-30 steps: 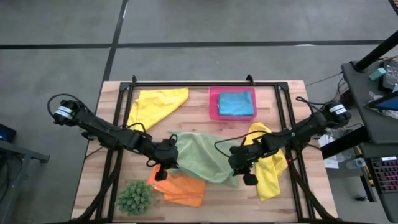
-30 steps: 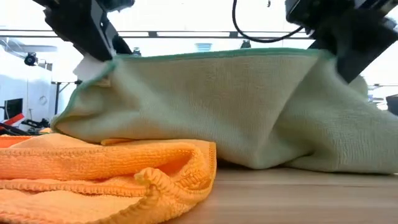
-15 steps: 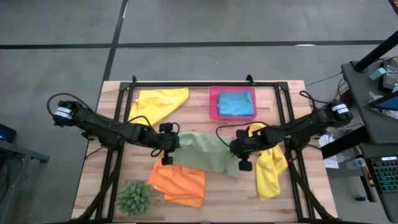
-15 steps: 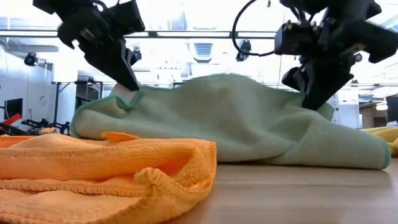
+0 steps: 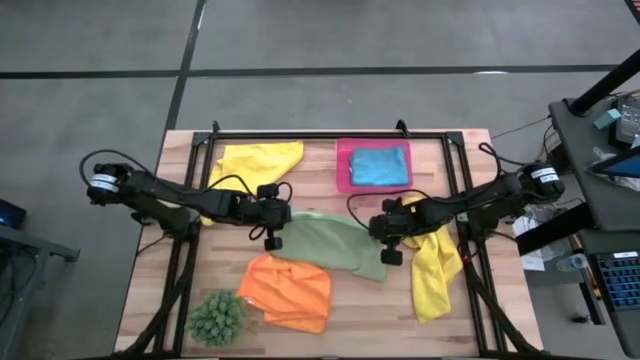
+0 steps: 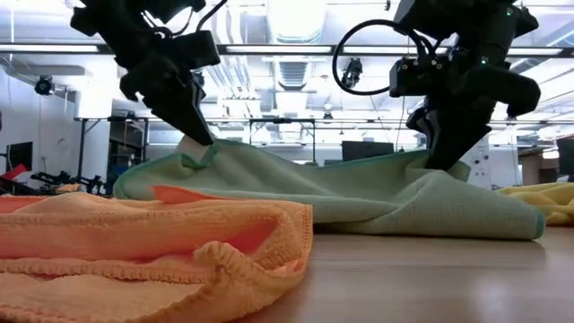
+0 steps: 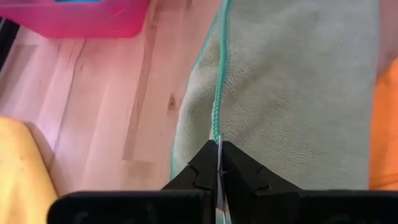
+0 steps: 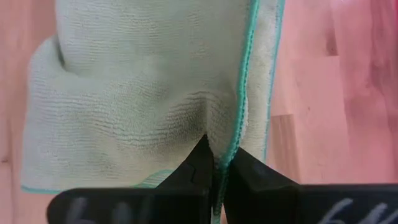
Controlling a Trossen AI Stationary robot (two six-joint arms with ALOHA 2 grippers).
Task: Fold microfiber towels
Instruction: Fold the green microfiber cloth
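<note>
While both claws are pinched on the green towel (image 5: pixel 340 243), you are in the middle of its first fold, and most of the job is ahead of you. Your left claw (image 5: pixel 276 228) is clenched on one corner at the towel's left end, and your right claw (image 5: pixel 388 242) is clenched on the corner at its right end; both wrist views show the teal hem running straight into the closed fingertips. At mid-frame in the high view the green towel lies doubled over on the worktop (image 5: pixel 455 310), the gripped edge brought toward the upper side, so I judge the half-fold nearly laid but not yet released or smoothed.

One towel looks finished: the blue towel (image 5: pixel 379 165) sits folded in the pink tray (image 5: pixel 343 181) at upper centre. Three are untouched, as far as you can see. The orange towel (image 5: pixel 287 292) lies rumpled at lower centre-left, just beside the plant ball (image 5: pixel 216 317). One yellow towel (image 5: pixel 250 167) is spread loose at upper left, and the other yellow towel (image 5: pixel 434 265) trails in a strip at right, partly under your right arm.

So count one done, one under way, three to go.
</note>
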